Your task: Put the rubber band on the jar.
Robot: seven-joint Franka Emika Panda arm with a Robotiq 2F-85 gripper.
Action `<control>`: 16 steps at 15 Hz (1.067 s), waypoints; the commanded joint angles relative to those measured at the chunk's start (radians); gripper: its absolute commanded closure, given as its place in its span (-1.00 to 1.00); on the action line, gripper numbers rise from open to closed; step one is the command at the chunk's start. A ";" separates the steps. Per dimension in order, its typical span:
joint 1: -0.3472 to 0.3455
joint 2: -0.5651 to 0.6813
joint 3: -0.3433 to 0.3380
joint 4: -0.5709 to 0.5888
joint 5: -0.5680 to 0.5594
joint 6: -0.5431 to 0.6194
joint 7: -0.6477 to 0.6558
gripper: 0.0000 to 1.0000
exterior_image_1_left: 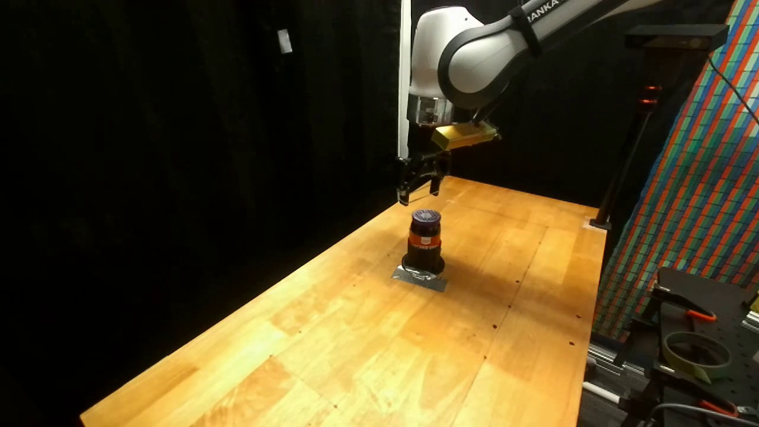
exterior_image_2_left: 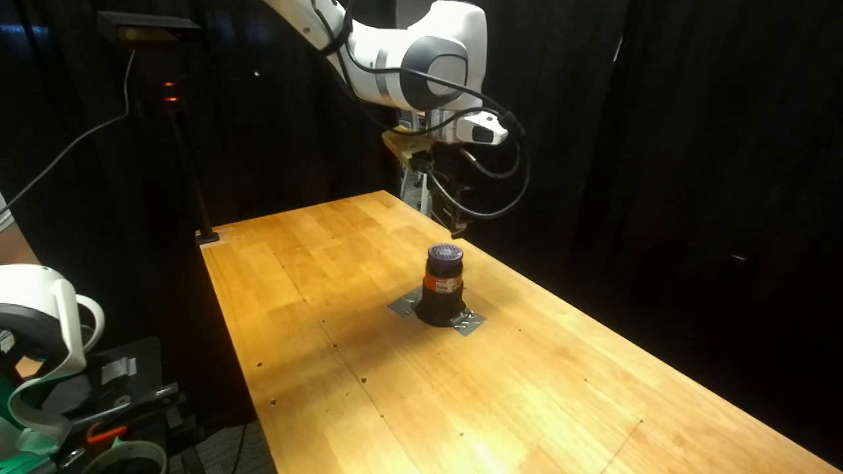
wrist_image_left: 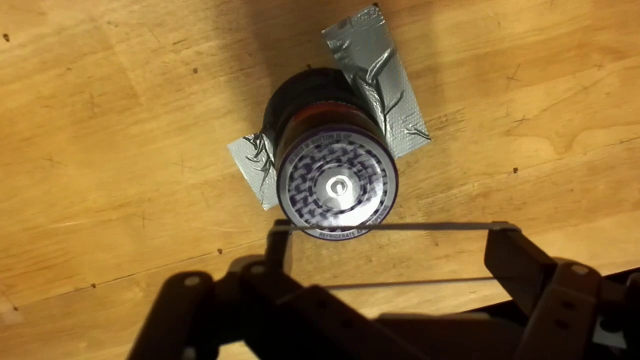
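Observation:
The jar (exterior_image_1_left: 424, 241) stands upright, with an orange label, dark body and purple patterned lid. It also shows in an exterior view (exterior_image_2_left: 443, 284), and its lid fills the middle of the wrist view (wrist_image_left: 336, 175). My gripper (wrist_image_left: 392, 227) is open, and the rubber band (wrist_image_left: 430, 226) is stretched in a loop around its two fingers. In an exterior view the gripper (exterior_image_1_left: 419, 197) hangs above the jar's lid, apart from it. In the wrist view the band's near strand crosses over the lid's lower edge; the lid lies toward the left finger. The gripper is dark and partly hidden in an exterior view (exterior_image_2_left: 458, 227).
The jar sits in a black round base (exterior_image_2_left: 440, 309) fixed by strips of silver tape (wrist_image_left: 385, 85) to the wooden table (exterior_image_1_left: 356, 332). A black camera post (exterior_image_1_left: 625, 154) stands at the table's far corner. Cables (exterior_image_2_left: 487, 214) loop beside the wrist.

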 commanded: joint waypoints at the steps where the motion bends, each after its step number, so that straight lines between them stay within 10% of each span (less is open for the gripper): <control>1: 0.016 0.074 -0.036 0.094 0.041 -0.045 -0.012 -1.00; 16: 0.010 0.172 -0.066 0.142 0.112 -0.097 0.006 -1.00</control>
